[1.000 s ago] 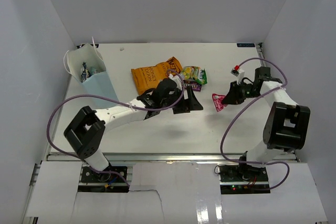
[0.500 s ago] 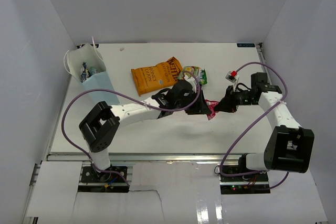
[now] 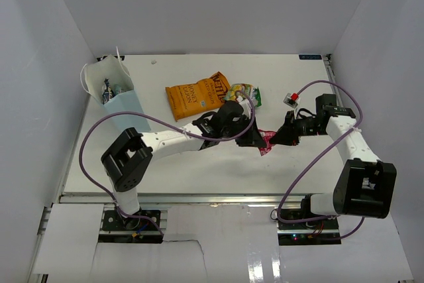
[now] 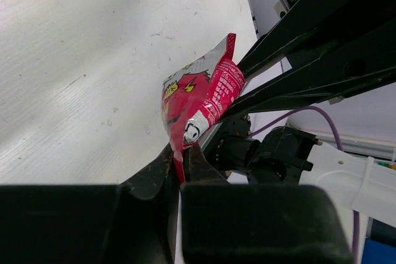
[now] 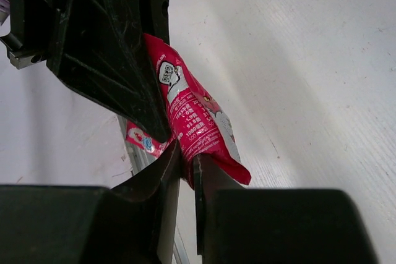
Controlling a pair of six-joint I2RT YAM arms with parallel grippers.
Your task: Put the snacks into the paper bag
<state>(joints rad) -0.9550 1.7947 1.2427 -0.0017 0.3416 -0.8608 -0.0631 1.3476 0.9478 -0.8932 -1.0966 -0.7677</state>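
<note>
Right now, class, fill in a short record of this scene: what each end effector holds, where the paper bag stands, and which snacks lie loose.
Left end effector: shut on pink packet, pinching one end
Right end effector: shut on the same pink packet, from the opposite side
Pink packet position: between the two end effectors, mid-table
Paper bag: upright, far left corner
Loose snacks: orange bag and yellow-green packet, lying on the table beyond the arms

Bright, even overhead light is washing the white table point(image 3: 199, 167), with soft grey shadows lying at its middle. In both wrist views the nearest black fingers point(image 4: 148, 180) are blurring, while the pink packet point(image 4: 198, 100) is showing sharp.
</note>
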